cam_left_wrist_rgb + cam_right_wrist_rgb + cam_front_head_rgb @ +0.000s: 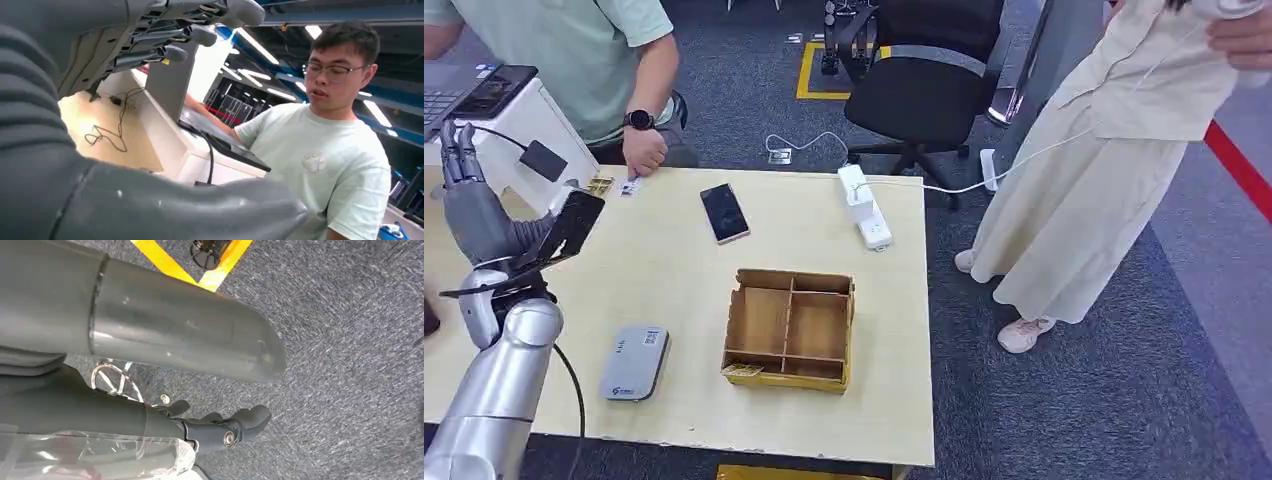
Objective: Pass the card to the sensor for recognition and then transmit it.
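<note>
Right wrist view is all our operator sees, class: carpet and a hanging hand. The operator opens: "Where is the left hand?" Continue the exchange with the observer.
Observer: The left hand is raised, fingers apart, over the table's left side.
Operator: Any cards?
Observer: Small cards lie at the far edge, by a person's hand.
Operator: What is nearer us?
Observer: A flat grey device lies left of a cardboard box.
</note>
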Tool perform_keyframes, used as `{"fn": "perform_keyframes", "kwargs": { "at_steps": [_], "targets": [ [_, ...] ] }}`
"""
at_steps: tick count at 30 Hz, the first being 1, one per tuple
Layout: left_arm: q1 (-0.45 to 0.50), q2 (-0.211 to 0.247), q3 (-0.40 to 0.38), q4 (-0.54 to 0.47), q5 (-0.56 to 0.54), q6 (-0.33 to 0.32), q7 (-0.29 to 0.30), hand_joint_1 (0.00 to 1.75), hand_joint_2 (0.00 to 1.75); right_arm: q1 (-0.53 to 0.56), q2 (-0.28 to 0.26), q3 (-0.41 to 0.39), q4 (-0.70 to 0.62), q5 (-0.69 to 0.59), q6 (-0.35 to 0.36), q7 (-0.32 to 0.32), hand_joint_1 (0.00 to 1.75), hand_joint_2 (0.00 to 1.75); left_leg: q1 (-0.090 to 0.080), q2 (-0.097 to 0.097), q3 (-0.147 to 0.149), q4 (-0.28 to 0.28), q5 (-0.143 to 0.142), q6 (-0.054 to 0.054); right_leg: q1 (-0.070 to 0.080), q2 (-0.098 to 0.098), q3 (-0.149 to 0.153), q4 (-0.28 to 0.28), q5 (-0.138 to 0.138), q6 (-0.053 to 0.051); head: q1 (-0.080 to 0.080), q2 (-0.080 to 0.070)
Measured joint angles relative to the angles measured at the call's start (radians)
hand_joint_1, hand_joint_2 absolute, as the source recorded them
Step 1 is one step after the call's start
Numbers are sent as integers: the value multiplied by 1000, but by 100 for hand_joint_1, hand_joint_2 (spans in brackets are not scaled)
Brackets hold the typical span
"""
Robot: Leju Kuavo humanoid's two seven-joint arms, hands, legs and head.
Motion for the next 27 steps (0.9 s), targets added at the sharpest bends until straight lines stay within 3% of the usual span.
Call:
{"fn": "perform_keyframes", "kwargs": {
  "at_steps": [12, 27],
  "targets": [
    [111, 55, 55, -76, -40, -18, -49, 0, 175, 6, 18, -7, -26, 2, -1, -6, 0, 0, 0, 0, 0, 0, 0, 0, 0, 0, 0, 0, 0, 0, -1, 0],
    [221, 69, 105, -185, -92, -41, -93, 0, 175, 14, 43, -20, -63, 5, -2, 3, 0, 0, 0, 0, 0, 0, 0, 0, 0, 0, 0, 0, 0, 0, -1, 0]
  ]
}}
